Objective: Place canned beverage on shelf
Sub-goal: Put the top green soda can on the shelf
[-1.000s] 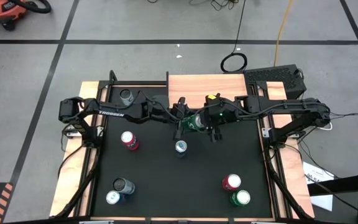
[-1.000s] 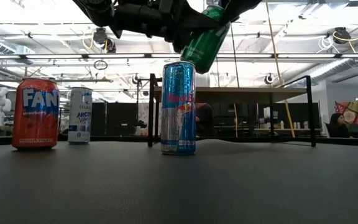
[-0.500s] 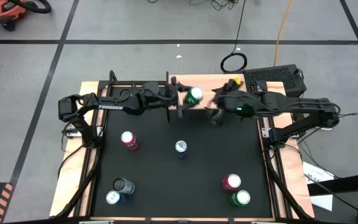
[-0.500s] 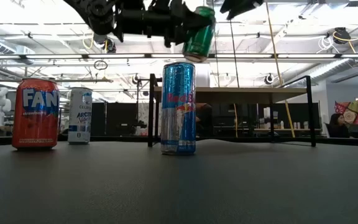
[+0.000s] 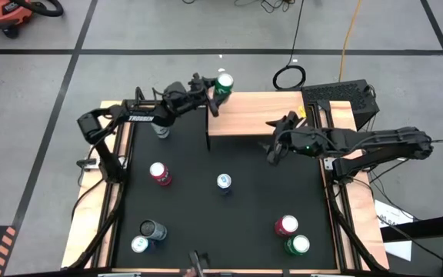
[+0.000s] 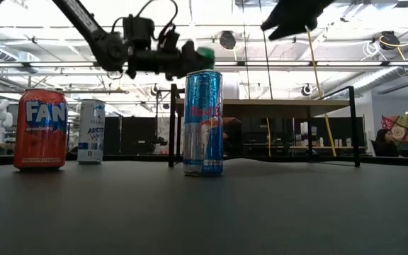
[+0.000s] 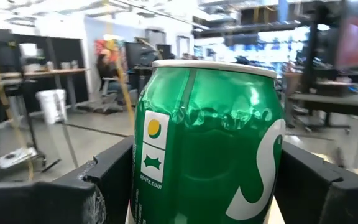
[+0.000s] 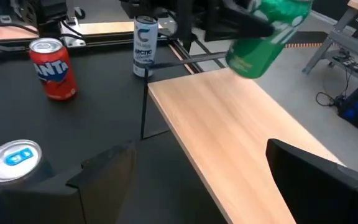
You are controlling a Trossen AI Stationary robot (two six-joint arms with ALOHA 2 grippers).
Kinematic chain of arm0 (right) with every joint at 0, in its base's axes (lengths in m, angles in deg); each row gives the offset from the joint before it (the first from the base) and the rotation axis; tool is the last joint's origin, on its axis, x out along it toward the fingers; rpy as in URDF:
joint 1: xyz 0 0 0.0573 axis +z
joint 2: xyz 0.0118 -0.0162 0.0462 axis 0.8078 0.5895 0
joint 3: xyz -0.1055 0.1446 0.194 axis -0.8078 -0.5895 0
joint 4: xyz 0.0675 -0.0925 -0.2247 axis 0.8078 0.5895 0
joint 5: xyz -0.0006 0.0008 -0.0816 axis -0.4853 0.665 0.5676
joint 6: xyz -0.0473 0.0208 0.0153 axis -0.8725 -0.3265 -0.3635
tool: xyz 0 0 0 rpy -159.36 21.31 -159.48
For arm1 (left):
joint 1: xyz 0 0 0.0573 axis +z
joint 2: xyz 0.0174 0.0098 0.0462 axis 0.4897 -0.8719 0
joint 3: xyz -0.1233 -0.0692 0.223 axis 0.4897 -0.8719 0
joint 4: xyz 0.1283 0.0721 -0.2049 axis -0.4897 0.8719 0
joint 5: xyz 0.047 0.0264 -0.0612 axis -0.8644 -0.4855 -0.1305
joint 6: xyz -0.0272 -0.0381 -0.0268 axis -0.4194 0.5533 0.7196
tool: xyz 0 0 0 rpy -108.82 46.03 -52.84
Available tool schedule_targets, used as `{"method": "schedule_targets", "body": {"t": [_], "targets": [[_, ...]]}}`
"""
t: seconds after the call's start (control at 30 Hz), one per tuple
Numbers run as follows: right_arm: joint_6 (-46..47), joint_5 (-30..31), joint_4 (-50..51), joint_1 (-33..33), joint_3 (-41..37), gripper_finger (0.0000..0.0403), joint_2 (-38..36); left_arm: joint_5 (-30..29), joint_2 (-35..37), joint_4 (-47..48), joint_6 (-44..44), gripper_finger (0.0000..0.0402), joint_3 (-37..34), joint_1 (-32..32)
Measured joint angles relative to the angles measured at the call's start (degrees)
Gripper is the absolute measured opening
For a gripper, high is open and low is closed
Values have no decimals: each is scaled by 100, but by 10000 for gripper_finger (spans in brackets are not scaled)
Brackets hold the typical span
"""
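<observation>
A green Sprite can [image 5: 223, 83] is held in the air by my left gripper [image 5: 212, 88], which is shut on it, above the far left corner of the shelf. The can also shows in the right wrist view [image 8: 269, 34]. The shelf [image 5: 256, 114] is a light-wood plank on thin black legs at the table's far side. My right gripper [image 5: 278, 141] is open and empty by the shelf's near right part, apart from the can. My left gripper pinches the can's side wall [image 7: 143, 186] between its two fingers [image 7: 107, 180], one on each side of the body. The fingers come about level from the table's left. The can is lifted clear above the shelf, its top up, slightly tilted.
A tall blue-and-silver can [image 5: 224, 181] stands mid-table, a red Fanta can [image 5: 160, 174] to its left, a white can [image 5: 160, 129] under my left arm. Two cans [image 5: 146, 235] stand near left, a red one [image 5: 286, 225] and a green one [image 5: 298, 245] near right.
My right gripper has come away from the green can and drawn back toward the table's right. My left gripper has kept the can and carried it up and toward the far edge, from in front of the shelf to above its far left corner.
</observation>
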Motion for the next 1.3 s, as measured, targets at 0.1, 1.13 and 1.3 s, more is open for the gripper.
{"method": "schedule_targets", "body": {"t": [0.1,1.13,1.3], "targets": [[-9,0,-302,1,-207,352,-16,8,-240,-122,183,290,-2,192],[112,-7,-183,1,-250,352,10,-181,-382,628,-149,361,-5,267],[115,-7,-194,3,-250,352,10,-309,-35,1204,-318,390,-9,267]]}}
